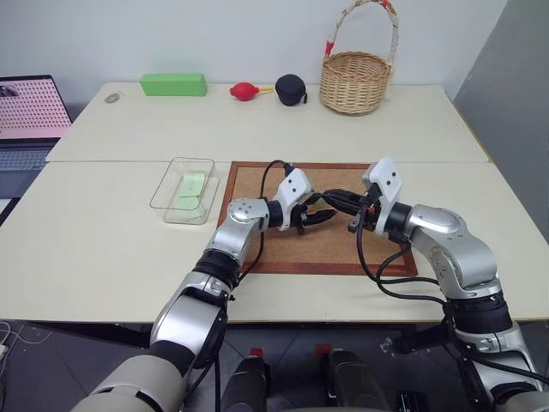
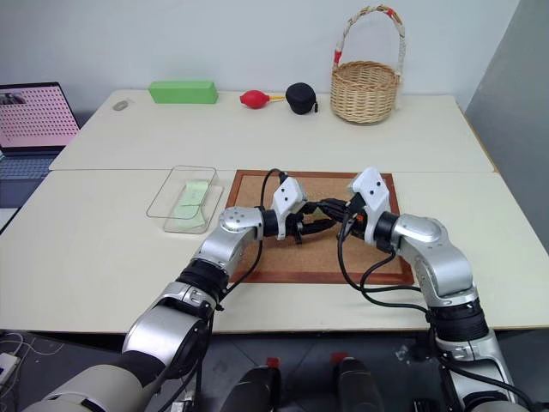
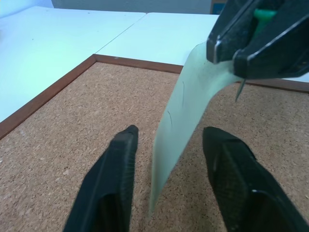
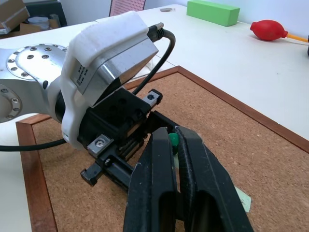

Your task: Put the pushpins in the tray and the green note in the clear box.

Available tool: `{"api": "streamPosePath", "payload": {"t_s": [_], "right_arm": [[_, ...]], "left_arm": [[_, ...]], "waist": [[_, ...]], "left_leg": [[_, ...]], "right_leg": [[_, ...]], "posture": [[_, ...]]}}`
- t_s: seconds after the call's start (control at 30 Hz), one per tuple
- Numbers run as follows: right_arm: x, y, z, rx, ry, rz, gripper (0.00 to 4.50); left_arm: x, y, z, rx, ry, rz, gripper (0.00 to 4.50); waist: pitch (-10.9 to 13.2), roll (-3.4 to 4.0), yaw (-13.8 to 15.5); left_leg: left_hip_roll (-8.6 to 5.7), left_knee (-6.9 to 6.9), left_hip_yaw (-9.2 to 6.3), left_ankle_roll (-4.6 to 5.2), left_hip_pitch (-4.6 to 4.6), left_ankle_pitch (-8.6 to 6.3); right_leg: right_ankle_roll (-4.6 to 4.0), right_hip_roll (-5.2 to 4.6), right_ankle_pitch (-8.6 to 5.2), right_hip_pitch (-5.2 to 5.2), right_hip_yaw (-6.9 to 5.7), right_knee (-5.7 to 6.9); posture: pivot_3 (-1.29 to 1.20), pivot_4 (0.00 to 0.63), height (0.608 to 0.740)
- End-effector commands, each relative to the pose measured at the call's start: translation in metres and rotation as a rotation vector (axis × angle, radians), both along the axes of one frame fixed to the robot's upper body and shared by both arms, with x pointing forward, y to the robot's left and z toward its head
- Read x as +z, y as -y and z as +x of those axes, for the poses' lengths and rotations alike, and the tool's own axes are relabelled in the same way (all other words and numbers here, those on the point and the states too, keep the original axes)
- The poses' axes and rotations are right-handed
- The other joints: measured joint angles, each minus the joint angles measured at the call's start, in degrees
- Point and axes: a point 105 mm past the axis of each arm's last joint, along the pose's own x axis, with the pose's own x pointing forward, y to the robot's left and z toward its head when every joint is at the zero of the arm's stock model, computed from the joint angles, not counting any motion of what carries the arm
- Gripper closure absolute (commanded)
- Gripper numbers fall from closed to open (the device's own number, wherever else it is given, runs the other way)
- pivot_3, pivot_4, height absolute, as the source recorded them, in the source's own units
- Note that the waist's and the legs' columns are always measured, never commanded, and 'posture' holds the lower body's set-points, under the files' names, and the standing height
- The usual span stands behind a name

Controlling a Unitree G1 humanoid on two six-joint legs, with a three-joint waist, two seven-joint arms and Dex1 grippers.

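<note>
Above the corkboard (image 1: 283, 249), the right gripper (image 3: 251, 46) pinches a green pushpin (image 3: 263, 13) with the green note (image 3: 186, 111) attached. The left gripper (image 3: 176, 159) straddles the note, fingers apart; closing off-centre could tear it.

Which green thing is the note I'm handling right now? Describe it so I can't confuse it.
Start at the brown-framed cork board on the cream table. Above its middle, the right tool pinches a green-headed pushpin with a thin pale-green paper slip hanging between the left tool's fingers, unlike the thick block.
</note>
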Motion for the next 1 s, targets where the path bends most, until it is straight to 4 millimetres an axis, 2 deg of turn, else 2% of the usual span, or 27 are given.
{"api": "streamPosePath", "payload": {"t_s": [0.03,0.27,0.53,0.8,1.0], "right_arm": [[0.016,-0.005,-0.004,0.017,0.055,0.021,4.50],[0.016,-0.004,-0.004,0.017,0.051,0.022,4.50],[0.017,-0.002,-0.002,0.014,0.050,0.025,4.50],[0.027,0.010,0.001,-0.024,0.037,0.080,4.50],[0.035,0.053,0.003,-0.150,0.034,0.080,4.50]], "left_arm": [[0.010,0.000,0.001,-0.016,0.031,-0.016,3.17],[0.008,0.000,-0.002,-0.032,0.017,-0.032,4.46],[0.001,-0.005,-0.004,-0.027,0.027,-0.008,4.46],[-0.006,-0.007,-0.001,0.003,0.043,0.029,4.46],[-0.009,-0.010,-0.003,0.014,0.038,0.028,4.46]], "waist": [[0.00,0.00,0.00],[0.00,0.00,-0.01],[0.00,0.00,-0.01],[0.00,0.00,0.01],[0.00,0.00,0.06]], "left_leg": [[0.00,0.00,0.00,0.00,0.00,0.00],[0.00,0.00,0.00,0.00,0.01,0.00],[0.00,0.00,0.00,0.00,0.01,0.00],[0.00,0.02,0.00,0.00,0.01,0.00],[-0.01,0.02,0.01,0.00,0.00,0.00]], "right_leg": [[0.00,0.00,0.00,0.00,-0.01,0.00],[0.00,0.00,0.00,0.00,0.00,0.01],[0.00,0.00,0.00,0.00,0.00,0.02],[0.00,0.00,0.00,0.00,0.01,0.02],[0.00,-0.01,0.01,0.00,0.01,0.03]], "posture": [[0.00,0.150,0.740],[0.00,0.150,0.740],[0.00,0.150,0.740],[0.00,0.150,0.740],[0.00,0.150,0.740]]}}
